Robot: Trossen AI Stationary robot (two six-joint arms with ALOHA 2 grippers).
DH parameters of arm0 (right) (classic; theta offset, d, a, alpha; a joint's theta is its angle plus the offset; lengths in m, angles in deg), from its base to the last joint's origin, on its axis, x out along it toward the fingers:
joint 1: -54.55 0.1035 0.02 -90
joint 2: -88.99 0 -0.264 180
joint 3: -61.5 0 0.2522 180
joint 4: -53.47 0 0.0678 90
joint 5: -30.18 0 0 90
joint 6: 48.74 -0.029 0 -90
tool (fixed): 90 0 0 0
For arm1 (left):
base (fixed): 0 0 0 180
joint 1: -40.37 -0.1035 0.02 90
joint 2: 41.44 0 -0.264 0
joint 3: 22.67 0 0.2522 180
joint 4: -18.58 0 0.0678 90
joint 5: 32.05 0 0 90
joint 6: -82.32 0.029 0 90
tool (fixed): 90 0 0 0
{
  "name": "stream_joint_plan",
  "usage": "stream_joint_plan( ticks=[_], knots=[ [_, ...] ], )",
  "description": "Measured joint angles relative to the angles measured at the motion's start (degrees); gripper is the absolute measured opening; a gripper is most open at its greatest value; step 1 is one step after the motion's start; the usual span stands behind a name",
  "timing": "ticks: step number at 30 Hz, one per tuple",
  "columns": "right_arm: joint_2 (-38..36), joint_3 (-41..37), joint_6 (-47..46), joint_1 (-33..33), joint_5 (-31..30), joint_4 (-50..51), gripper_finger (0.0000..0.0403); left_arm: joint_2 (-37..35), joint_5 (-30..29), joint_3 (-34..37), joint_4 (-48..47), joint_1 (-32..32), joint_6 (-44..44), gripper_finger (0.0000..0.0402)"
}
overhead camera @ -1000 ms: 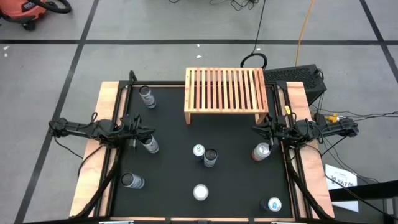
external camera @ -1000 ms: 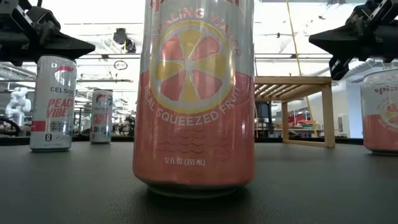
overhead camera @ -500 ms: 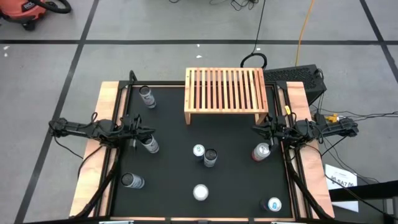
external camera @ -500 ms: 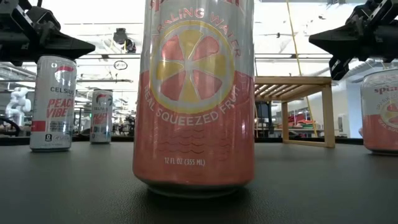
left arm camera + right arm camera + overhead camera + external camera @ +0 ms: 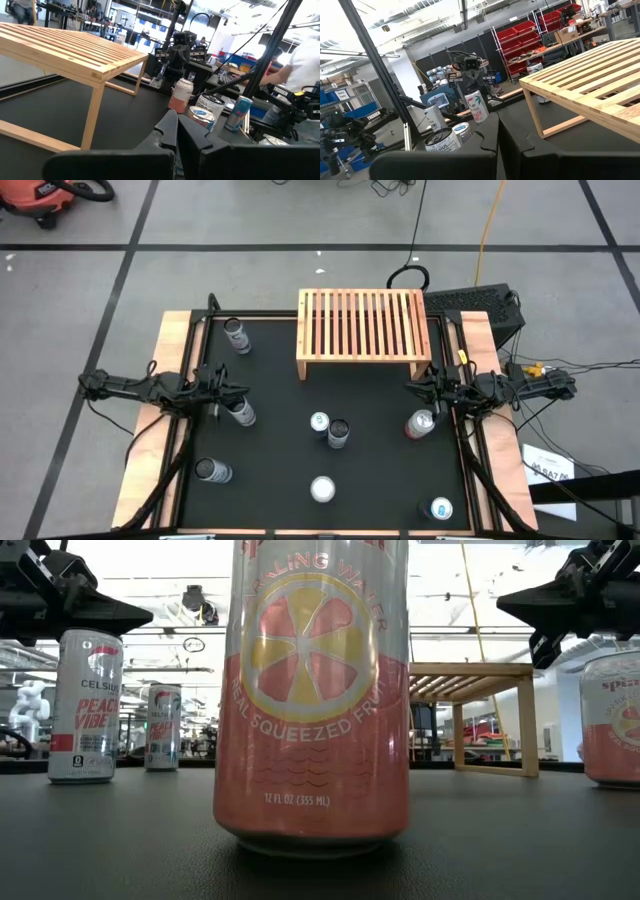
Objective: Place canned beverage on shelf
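Observation:
The light-wood slatted shelf (image 5: pixel 360 325) stands on its short side legs at the far middle of the black table; it also shows in the low view (image 5: pixel 478 675). Several cans stand upright on the table: one at the far left (image 5: pixel 236 335), one just by my left gripper (image 5: pixel 240 412), two in the middle (image 5: pixel 330 428), a pink one (image 5: pixel 420 423) near my right gripper, and a pink can (image 5: pixel 312 690) close to the low camera. My left gripper (image 5: pixel 228 390) hovers shut and empty at the left side. My right gripper (image 5: pixel 412 388) hovers shut and empty at the right side.
More cans stand near the front edge: front left (image 5: pixel 213 471), front middle (image 5: pixel 322 489) and front right (image 5: pixel 440 508). The table has a raised wooden border (image 5: pixel 172 330). A black box and cables (image 5: pixel 480 302) lie behind the far right corner.

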Motion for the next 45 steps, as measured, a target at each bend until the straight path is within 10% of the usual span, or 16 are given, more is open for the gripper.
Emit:
stream_joint_plan(
  ticks=[45],
  knots=[
    [0.01,0.02,1.06,-0.15,-1.59,-1.02,0.0,-0.02,-0.01,-0.01,-0.01,-0.01,-0.01,0.0012]
  ],
)
